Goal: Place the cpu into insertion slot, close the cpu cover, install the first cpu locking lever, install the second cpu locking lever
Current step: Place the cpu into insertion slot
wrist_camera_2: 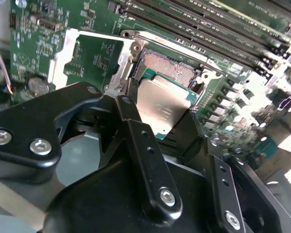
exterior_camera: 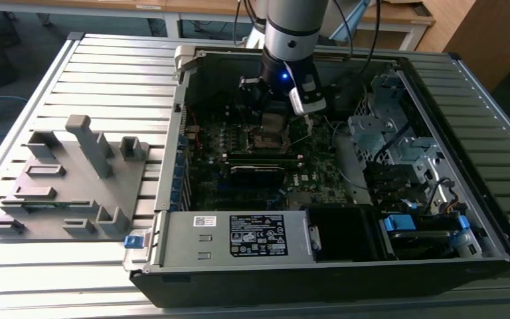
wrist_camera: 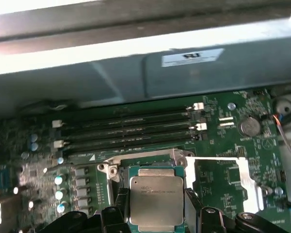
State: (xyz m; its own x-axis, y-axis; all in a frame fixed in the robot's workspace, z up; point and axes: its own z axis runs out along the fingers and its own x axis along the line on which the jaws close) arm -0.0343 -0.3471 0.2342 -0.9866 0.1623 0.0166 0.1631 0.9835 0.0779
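Step one underway: jaws clamping the cpu [wrist_camera: 156, 201], holding it over the open insertion slot [wrist_camera_2: 167, 68] at 6 o'clock of the arm [exterior_camera: 292, 40] in the exterior view; seating probably calling for square, level lowering.

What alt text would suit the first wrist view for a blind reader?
A silver-topped square chip, gripped at its sides by the robot's black hand, is over its socket on a green circuit board. Long black memory slots run alongside.
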